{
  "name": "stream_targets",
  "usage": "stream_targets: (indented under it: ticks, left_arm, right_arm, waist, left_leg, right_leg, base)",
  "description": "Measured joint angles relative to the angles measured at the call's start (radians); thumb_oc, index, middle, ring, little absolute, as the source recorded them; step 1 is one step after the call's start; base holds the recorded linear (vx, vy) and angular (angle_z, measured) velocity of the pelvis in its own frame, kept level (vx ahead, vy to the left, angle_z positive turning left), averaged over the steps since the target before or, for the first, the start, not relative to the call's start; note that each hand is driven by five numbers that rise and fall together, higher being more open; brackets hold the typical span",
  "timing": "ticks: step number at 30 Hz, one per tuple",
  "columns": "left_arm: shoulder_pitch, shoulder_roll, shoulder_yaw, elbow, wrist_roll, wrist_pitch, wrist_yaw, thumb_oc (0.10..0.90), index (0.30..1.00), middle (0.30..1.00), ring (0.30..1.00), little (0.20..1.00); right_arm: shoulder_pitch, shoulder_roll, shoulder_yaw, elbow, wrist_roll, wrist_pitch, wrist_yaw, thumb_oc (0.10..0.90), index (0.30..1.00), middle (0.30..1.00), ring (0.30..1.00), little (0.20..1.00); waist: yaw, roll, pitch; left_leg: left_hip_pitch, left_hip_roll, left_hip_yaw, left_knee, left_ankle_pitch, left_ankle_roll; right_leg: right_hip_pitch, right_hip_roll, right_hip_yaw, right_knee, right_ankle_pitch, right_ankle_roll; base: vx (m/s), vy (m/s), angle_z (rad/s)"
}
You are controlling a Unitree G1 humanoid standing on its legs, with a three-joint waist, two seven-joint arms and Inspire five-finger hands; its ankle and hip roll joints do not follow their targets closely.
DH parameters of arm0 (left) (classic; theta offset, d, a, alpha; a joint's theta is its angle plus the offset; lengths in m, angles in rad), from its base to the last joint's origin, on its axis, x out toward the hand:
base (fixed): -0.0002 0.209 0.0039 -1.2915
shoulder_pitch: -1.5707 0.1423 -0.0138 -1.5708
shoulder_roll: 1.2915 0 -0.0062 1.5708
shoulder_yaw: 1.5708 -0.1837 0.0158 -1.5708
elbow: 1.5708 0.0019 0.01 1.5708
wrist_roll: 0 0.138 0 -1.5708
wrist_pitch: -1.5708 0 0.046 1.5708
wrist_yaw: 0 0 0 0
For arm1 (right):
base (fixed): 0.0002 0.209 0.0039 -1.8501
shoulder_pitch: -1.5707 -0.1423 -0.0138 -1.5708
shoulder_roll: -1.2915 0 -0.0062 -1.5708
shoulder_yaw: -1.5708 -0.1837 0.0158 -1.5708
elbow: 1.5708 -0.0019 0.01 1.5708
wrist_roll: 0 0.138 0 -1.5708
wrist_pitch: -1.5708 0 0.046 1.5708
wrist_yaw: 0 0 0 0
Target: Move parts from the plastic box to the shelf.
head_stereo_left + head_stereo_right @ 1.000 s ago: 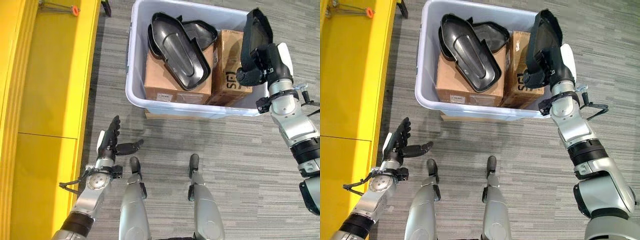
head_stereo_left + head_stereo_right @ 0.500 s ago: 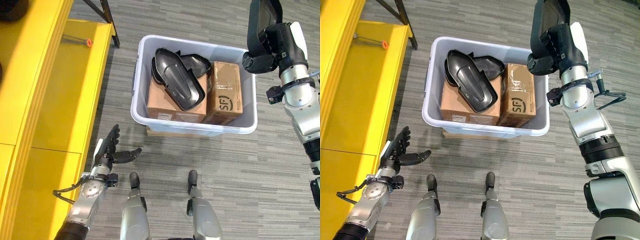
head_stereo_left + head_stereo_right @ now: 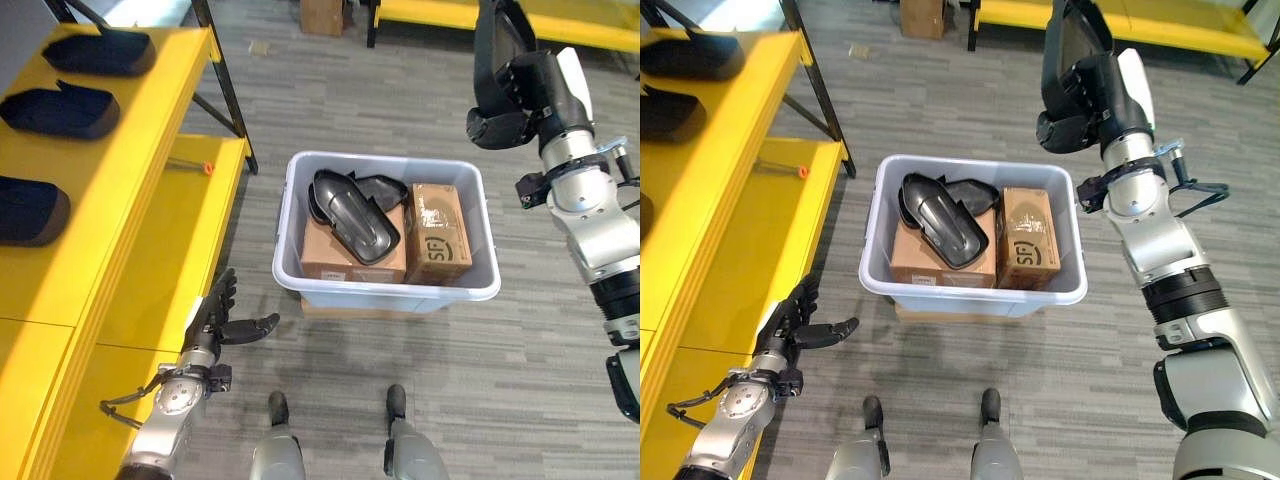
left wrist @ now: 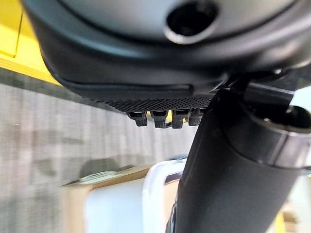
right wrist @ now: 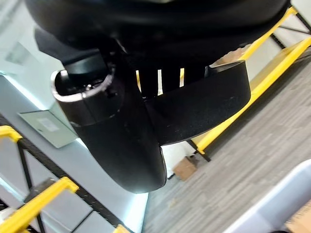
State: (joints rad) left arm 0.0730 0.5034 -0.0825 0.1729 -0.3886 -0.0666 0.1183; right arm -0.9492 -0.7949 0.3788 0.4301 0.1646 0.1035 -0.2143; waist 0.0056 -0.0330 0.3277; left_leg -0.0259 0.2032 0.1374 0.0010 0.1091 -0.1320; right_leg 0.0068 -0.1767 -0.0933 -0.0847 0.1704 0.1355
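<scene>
My right hand (image 3: 520,105) is raised high at the upper right, above and beyond the box, shut on a black moulded plastic part (image 3: 492,38) that stands upright in its grip; the part (image 5: 146,145) also shows close up past the fingers. The pale grey plastic box (image 3: 385,287) sits on a brown carton in the middle. It holds two more black parts (image 3: 352,212) lying on a brown carton (image 3: 335,260), beside a second carton (image 3: 438,232). The yellow shelf (image 3: 130,175) runs along the left, with three black parts (image 3: 62,110) on its top level. My left hand (image 3: 222,322) hangs low beside the shelf, open and empty.
The shelf's lower yellow level (image 3: 190,240) bears a small orange-tipped tool (image 3: 205,167). A black shelf post (image 3: 222,80) stands by the box's far left corner. Another yellow rack (image 3: 1160,25) and a brown carton (image 3: 923,15) lie at the far end. Grey floor surrounds the box.
The whole picture has shifted: the camera rose and tilted up, bringing the shelf's top level into sight. My right hand lifted the black part up out of the box. The left hand kept its pose.
</scene>
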Motion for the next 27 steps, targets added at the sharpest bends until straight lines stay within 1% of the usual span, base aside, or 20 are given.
stream_targets:
  ticks: [2, 4, 8, 9, 10, 11, 12, 13, 14, 15, 17, 18, 19, 21, 22, 23, 24, 25, 26, 27]
  left_arm:
    - [0.028, -0.022, 0.007, -0.012, 0.0, 0.0, 0.012, 0.9, 1.0, 1.0, 1.0, 1.0]
    - [0.063, -0.031, 0.012, -0.021, 0.0, 0.0, 0.018, 0.9, 1.0, 1.0, 1.0, 1.0]
    - [0.109, -0.062, 0.026, -0.014, 0.0, -0.003, 0.031, 0.9, 1.0, 1.0, 1.0, 1.0]
    - [0.108, -0.074, 0.025, -0.004, 0.0, -0.004, 0.032, 0.9, 1.0, 1.0, 1.0, 1.0]
    - [0.097, -0.081, 0.015, -0.001, -0.001, -0.005, 0.042, 0.9, 1.0, 1.0, 1.0, 1.0]
    - [0.108, -0.094, -0.012, 0.024, 0.0, 0.005, 0.051, 0.9, 1.0, 1.0, 1.0, 1.0]
    - [0.118, -0.075, -0.02, 0.031, 0.001, 0.014, 0.042, 0.9, 1.0, 1.0, 1.0, 1.0]
    - [0.117, -0.048, -0.022, 0.045, 0.001, 0.027, 0.043, 0.9, 1.0, 1.0, 1.0, 1.0]
    - [0.115, -0.051, -0.019, 0.073, 0.001, 0.032, 0.042, 0.9, 1.0, 1.0, 1.0, 1.0]
    - [0.116, -0.061, -0.019, 0.087, 0.001, 0.043, 0.043, 0.9, 1.0, 1.0, 1.0, 1.0]
    - [0.118, -0.067, -0.016, 0.088, 0.001, 0.04, 0.037, 0.9, 1.0, 1.0, 1.0, 1.0]
    - [0.118, -0.069, -0.014, 0.084, 0.001, 0.034, 0.033, 0.9, 1.0, 1.0, 1.0, 1.0]
    - [0.095, -0.081, -0.014, 0.073, 0.001, 0.034, 0.027, 0.9, 1.0, 1.0, 1.0, 1.0]
    - [0.058, -0.096, -0.024, 0.061, 0.002, 0.034, 0.022, 0.9, 1.0, 1.0, 1.0, 1.0]
    - [0.045, -0.1, -0.044, 0.06, 0.005, 0.034, 0.021, 0.9, 1.0, 1.0, 1.0, 1.0]
    - [0.014, -0.109, -0.073, 0.058, 0.011, 0.035, 0.013, 0.9, 1.0, 1.0, 1.0, 1.0]
    - [-0.007, -0.12, -0.079, 0.05, 0.011, 0.037, 0.003, 0.9, 1.0, 1.0, 1.0, 1.0]
    - [-0.005, -0.122, -0.077, 0.044, 0.012, 0.037, 0.002, 0.9, 1.0, 1.0, 1.0, 1.0]
    - [0.0, -0.115, -0.071, 0.062, 0.013, 0.04, 0.0, 0.9, 1.0, 1.0, 1.0, 1.0]
    - [0.007, -0.119, -0.072, 0.068, 0.013, 0.054, 0.006, 0.9, 1.0, 1.0, 1.0, 1.0]
  right_arm:
    - [-0.003, 0.033, 0.013, 0.02, 0.0, 0.001, -0.003, 0.4, 0.3, 0.3, 0.3, 0.3]
    - [-0.006, 0.046, 0.041, 0.02, 0.001, 0.0, -0.003, 0.4, 0.3, 0.3, 0.3, 0.3]
    - [-0.01, 0.039, 0.079, 0.061, 0.006, -0.013, -0.005, 0.4, 0.3, 0.3, 0.3, 0.3]
    - [-0.019, 0.021, 0.081, 0.079, 0.008, -0.012, -0.006, 0.4, 0.3, 0.3, 0.3, 0.3]
    - [-0.018, -0.014, 0.079, 0.078, 0.018, -0.011, -0.025, 0.4, 0.3, 0.3, 0.3, 0.3]
    - [-0.005, -0.046, 0.076, 0.075, 0.032, -0.007, -0.028, 0.4, 0.3, 0.3, 0.3, 0.3]
    - [0.026, -0.051, 0.058, 0.045, 0.032, -0.009, -0.032, 0.4, 0.3, 0.3, 0.3, 0.3]
    - [0.065, -0.052, 0.046, 0.011, 0.032, -0.016, -0.034, 0.4, 0.3, 0.3, 0.3, 0.3]
    - [0.088, -0.052, 0.044, 0.004, 0.032, -0.016, -0.016, 0.4, 0.3, 0.3, 0.3, 0.3]
    - [0.093, -0.055, 0.044, 0.007, 0.032, -0.011, 0.0, 0.4, 0.3, 0.3, 0.3, 0.3]
    - [0.093, -0.068, 0.042, 0.008, 0.032, -0.011, 0.001, 0.4, 0.3, 0.3, 0.3, 0.3]
    - [0.092, -0.071, 0.042, 0.008, 0.032, -0.011, 0.001, 0.4, 0.3, 0.3, 0.3, 0.3]
    - [0.09, -0.08, 0.033, 0.0, 0.031, -0.013, -0.003, 0.4, 0.3, 0.3, 0.3, 0.3]
    - [0.09, -0.082, 0.004, -0.008, 0.026, -0.013, -0.011, 0.4, 0.3, 0.3, 0.3, 0.3]
    - [0.091, -0.084, -0.012, -0.008, 0.023, -0.012, -0.014, 0.4, 0.3, 0.3, 0.3, 0.3]
    - [0.099, -0.084, -0.054, -0.012, 0.021, -0.012, -0.021, 0.4, 0.3, 0.3, 0.3, 0.3]
    - [0.108, -0.083, -0.079, -0.019, 0.021, -0.012, -0.022, 0.4, 0.3, 0.3, 0.3, 0.3]
    - [0.115, -0.075, -0.079, -0.032, 0.021, -0.013, -0.013, 0.4, 0.3, 0.3, 0.3, 0.3]
    - [0.141, -0.037, -0.086, -0.039, 0.014, -0.027, -0.013, 0.4, 0.3, 0.3, 0.3, 0.3]
    - [0.16, -0.023, -0.08, -0.047, 0.013, -0.027, -0.005, 0.4, 0.3, 0.3, 0.3, 0.3]
  waist:
    - [0.002, 0.017, -0.027]
    - [0.024, 0.031, -0.036]
    - [0.055, 0.058, -0.032]
    - [0.066, 0.069, -0.035]
    - [0.047, 0.068, -0.034]
    - [0.076, 0.081, -0.033]
    - [0.094, 0.064, -0.03]
    - [0.101, 0.015, -0.015]
    - [0.101, -0.005, -0.018]
    - [0.093, -0.008, -0.018]
    - [0.063, 0.004, -0.024]
    - [0.055, 0.012, -0.032]
    - [0.042, 0.032, -0.043]
    - [0.0, 0.041, -0.048]
    - [-0.01, 0.051, -0.053]
    - [-0.05, 0.06, -0.059]
    - [-0.051, 0.055, -0.061]
    - [-0.033, 0.05, -0.063]
    - [-0.015, 0.034, -0.07]
    - [-0.008, 0.038, -0.07]
  left_leg:
    - [0.012, 0.015, -0.009, -0.007, 0.005, -0.007]
    - [0.016, 0.042, -0.011, 0.001, 0.007, -0.01]
    - [-0.038, 0.103, -0.077, 0.021, 0.058, -0.059]
    - [-0.076, 0.11, -0.126, 0.01, 0.094, -0.072]
    - [-0.159, 0.109, -0.182, 0.045, 0.131, -0.08]
    - [-0.183, 0.075, -0.137, -0.003, 0.163, 0.024]
    - [-0.208, 0.06, -0.068, 0.073, 0.044, 0.131]
    - [-0.278, 0.036, 0.001, 0.241, -0.016, 0.116]
    - [-0.307, 0.034, 0.06, 0.402, -0.068, 0.079]
    - [-0.293, 0.034, 0.076, 0.535, -0.105, 0.047]
    - [-0.202, 0.053, 0.062, 0.603, -0.154, 0.008]
    - [-0.149, 0.059, 0.053, 0.557, -0.137, 0.0]
    - [-0.022, 0.126, 0.091, 0.479, -0.144, -0.008]
    - [0.1, 0.145, 0.157, 0.261, -0.121, -0.021]
    - [0.13, 0.13, 0.161, 0.176, -0.1, -0.032]
    - [0.149, 0.093, 0.176, 0.057, -0.109, -0.051]
    - [0.153, 0.061, 0.184, 0.007, -0.109, -0.051]
    - [0.154, 0.035, 0.183, -0.015, -0.11, -0.049]
    - [0.144, 0.02, 0.182, 0.011, -0.115, -0.041]
    - [0.147, 0.01, 0.167, 0.026, -0.115, -0.04]
  right_leg:
    - [0.007, 0.02, -0.009, 0.014, -0.018, -0.009]
    - [-0.011, 0.044, -0.016, 0.067, -0.045, -0.02]
    - [-0.109, 0.102, -0.06, 0.289, -0.181, -0.087]
    - [-0.141, 0.116, -0.097, 0.365, -0.218, -0.084]
    - [-0.199, 0.135, -0.087, 0.458, -0.308, -0.155]
    - [-0.232, 0.094, -0.165, 0.516, -0.326, -0.204]
    - [-0.234, 0.066, -0.196, 0.51, -0.314, -0.229]
    - [-0.233, 0.004, -0.222, 0.493, -0.294, -0.237]
    - [-0.209, -0.029, -0.25, 0.441, -0.263, -0.224]
    - [-0.171, -0.054, -0.284, 0.374, -0.227, -0.227]
    - [-0.094, -0.077, -0.374, 0.27, -0.173, -0.206]
    - [-0.084, -0.071, -0.375, 0.253, -0.168, -0.192]
    - [-0.084, -0.074, -0.421, 0.251, -0.161, -0.199]
    - [-0.087, -0.102, -0.483, 0.282, -0.141, -0.167]
    - [-0.094, -0.116, -0.5, 0.293, -0.121, -0.137]
    - [-0.096, -0.144, -0.525, 0.295, -0.097, -0.1]
    - [-0.113, -0.173, -0.534, 0.306, -0.084, -0.101]
    - [-0.153, -0.187, -0.511, 0.353, -0.113, -0.095]
    - [-0.139, -0.162, -0.504, 0.338, -0.126, -0.089]
    - [-0.117, -0.184, -0.52, 0.335, -0.096, -0.103]
  base:
    - [-0.14, -0.192, 0.08]
    - [-0.23, -0.235, 0.01]
    - [-0.28, -0.198, 0.41]
    - [-0.27, -0.228, 1.35]
    - [-0.28, -0.349, 2.16]
    - [-0.28, -0.459, 1.93]
    - [-0.24, -0.426, 1.57]
    - [-0.1, -0.184, 0.98]
    - [-0.11, -0.103, 1.22]
    - [-0.07, -0.04, 1.27]
    - [-0.05, -0.014, 1.3]
    - [-0.09, 0.129, 1.38]
    - [-0.08, 0.205, 1.39]
    - [-0.07, 0.223, 1.33]
    - [-0.03, 0.145, 1.38]
    - [-0.01, 0.232, 1.2]
    - [-0.01, 0.175, 0.95]
    - [-0.01, 0.241, 0.23]
    - [-0.03, 0.175, 0.07]
    - [-0.04, 0.26, 0.33]
